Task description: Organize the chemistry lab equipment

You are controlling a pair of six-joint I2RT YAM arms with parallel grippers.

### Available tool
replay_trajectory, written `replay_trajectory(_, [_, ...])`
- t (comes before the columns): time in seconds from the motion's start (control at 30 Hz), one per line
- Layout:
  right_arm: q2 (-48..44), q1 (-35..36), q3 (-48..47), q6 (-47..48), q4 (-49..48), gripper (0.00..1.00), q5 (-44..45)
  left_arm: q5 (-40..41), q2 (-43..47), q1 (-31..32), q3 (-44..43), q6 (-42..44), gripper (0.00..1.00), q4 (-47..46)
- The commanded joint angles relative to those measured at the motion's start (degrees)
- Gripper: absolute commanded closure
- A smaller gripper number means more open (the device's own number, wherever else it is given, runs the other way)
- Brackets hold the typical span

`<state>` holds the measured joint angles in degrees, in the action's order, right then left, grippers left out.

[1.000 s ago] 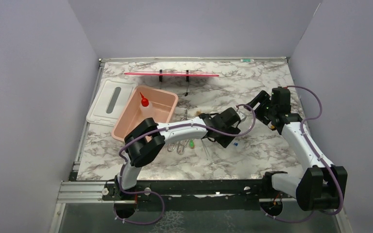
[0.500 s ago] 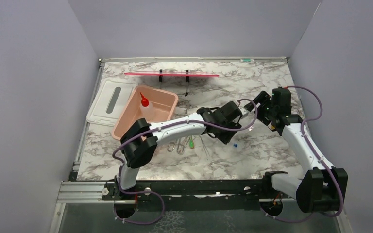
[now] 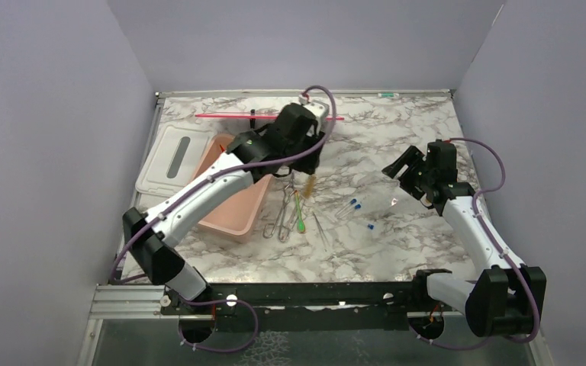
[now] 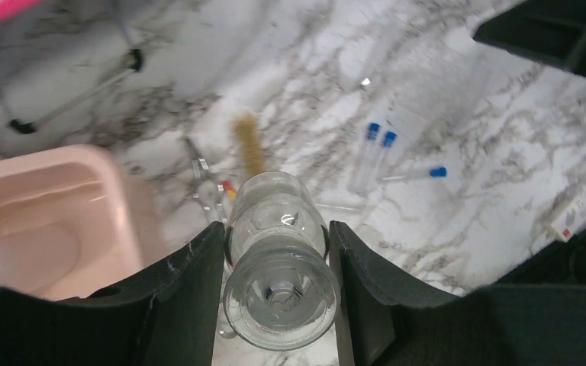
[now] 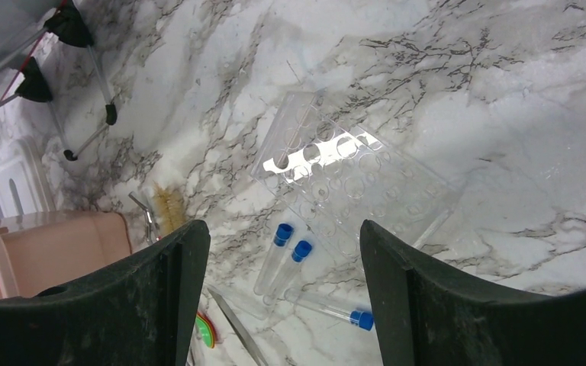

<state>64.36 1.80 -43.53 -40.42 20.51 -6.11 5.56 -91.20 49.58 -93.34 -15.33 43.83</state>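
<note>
My left gripper (image 4: 276,248) is shut on a glass vial (image 4: 278,263) and holds it in the air beside the pink tub's (image 4: 53,206) right rim. In the top view this gripper (image 3: 305,154) hangs over the back middle of the table. Below it lie a small brush (image 3: 307,185), metal tongs (image 3: 281,219), a green-handled tool (image 3: 300,221) and a thin metal rod (image 3: 320,229). Blue-capped tubes (image 3: 351,206) lie to the right. The squeeze bottle's red nozzle (image 3: 223,145) shows in the tub. My right gripper (image 5: 282,236) is open and empty, above the tubes (image 5: 284,255).
A clear tube rack (image 5: 351,175) lies flat beyond the tubes. A white lid (image 3: 169,156) lies left of the tub (image 3: 233,217). A pink rod on black stands (image 3: 267,117) runs along the back. Walls close in the table on three sides.
My left arm has swung from the middle right of the table back and to the left, carrying the vial up beside the tub. The right gripper has barely moved.
</note>
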Motion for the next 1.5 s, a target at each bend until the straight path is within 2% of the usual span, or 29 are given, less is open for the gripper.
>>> replay_trajectory(0.0, [0.0, -0.3, 0.8, 1.2, -2.1, 0.24, -2.4, 7.9, 7.6, -7.5, 0.6, 0.1, 0.60, 4.3])
replay_trajectory(0.2, [1.2, -0.3, 0.9, 0.5, -3.8, 0.24, -4.6, 9.2, 12.8, -18.8, 6.3, 1.6, 0.60, 6.5])
replay_trajectory(0.43, [2.8, -0.3, 0.7, 0.8, -4.4, 0.24, -5.4, 7.1, 19.0, -28.3, 20.6, -1.0, 0.60, 3.7])
replay_trajectory(0.53, [3.5, -0.3, 0.7, 0.9, -4.7, 0.25, -5.6, 2.1, 20.9, -29.2, 26.8, -2.3, 0.60, -0.5])
replay_trajectory(0.63, [4.1, -0.3, 0.8, 0.9, -4.9, 0.24, -5.9, -0.1, 20.4, -29.1, 29.2, -3.9, 0.61, -4.0])
replay_trajectory(0.8, [4.0, -0.3, 0.9, 0.9, -4.9, 0.25, -6.1, 8.7, 19.2, -29.3, 32.3, -6.3, 0.61, -4.9])
replay_trajectory(0.93, [4.2, -0.3, 0.9, 1.4, -4.8, 0.25, -5.7, 11.8, 20.5, -30.8, 36.6, -8.6, 0.61, -6.4])
replay_trajectory(1.23, [4.5, -0.2, 0.8, 1.4, -5.2, 0.25, -6.2, 9.7, 20.4, -35.6, 42.9, -12.6, 0.61, -14.5])
replay_trajectory(1.47, [4.8, -0.2, 1.1, 1.0, -5.7, 0.25, -6.4, 8.1, 13.8, -37.4, 41.6, -14.5, 0.61, -18.8])
